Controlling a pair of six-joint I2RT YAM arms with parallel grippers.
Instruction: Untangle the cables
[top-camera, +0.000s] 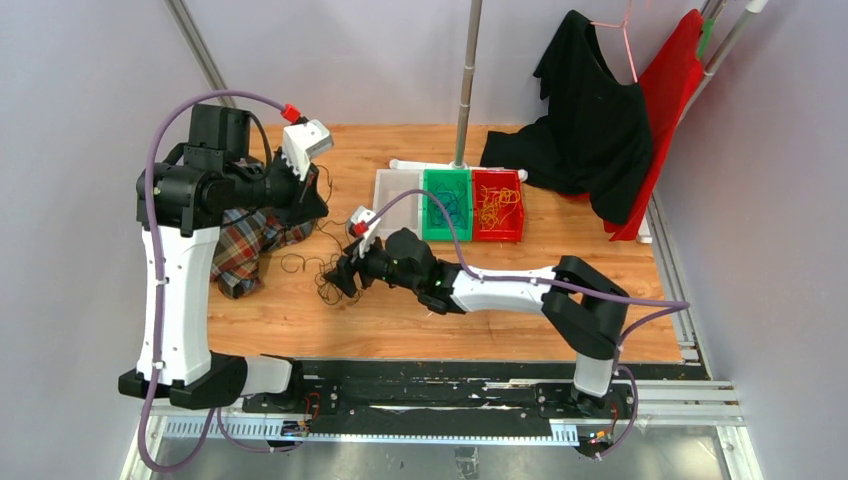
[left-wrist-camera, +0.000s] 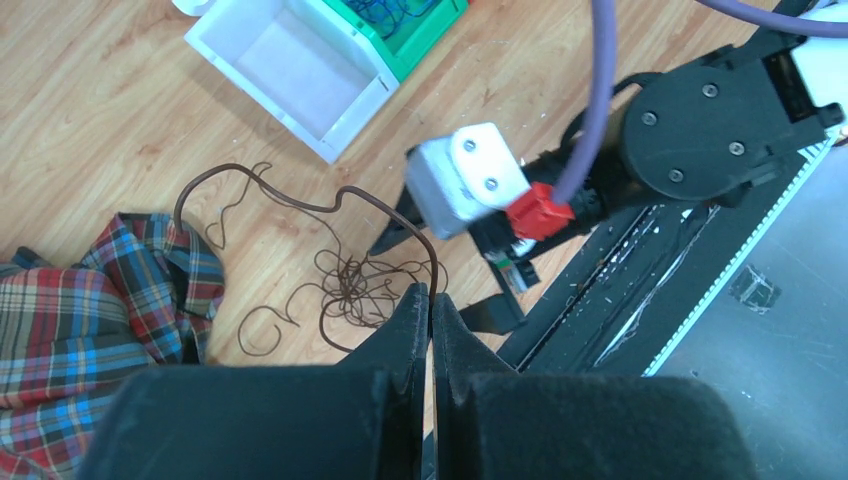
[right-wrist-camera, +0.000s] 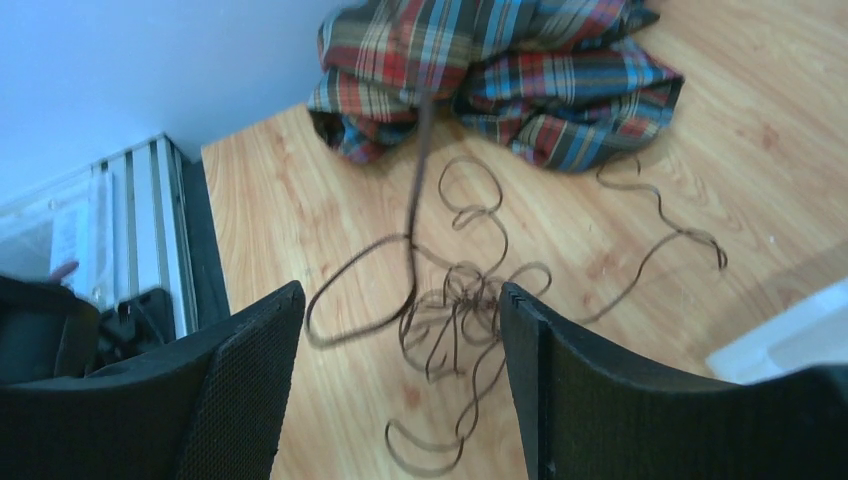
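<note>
— What is left?
— Blue cables (top-camera: 445, 207) sit in green bin (top-camera: 446, 236), yellow cables (top-camera: 497, 207) in red bin (top-camera: 497, 237). Brown tangle (left-wrist-camera: 350, 290) lies on table (top-camera: 560, 290); left gripper (left-wrist-camera: 431, 300) pinches one strand, right gripper (right-wrist-camera: 400, 295) hangs apart above.

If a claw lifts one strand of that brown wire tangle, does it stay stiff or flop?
Probably floppy: the brown cables lie in loose curls, and the strand in the left claw bends in an arc. Likely light, being so thin. Interlocked loops may drag the clump along.

A plaid cloth (top-camera: 243, 250) and bins (top-camera: 398, 203) flank the cables (top-camera: 322, 278).
</note>
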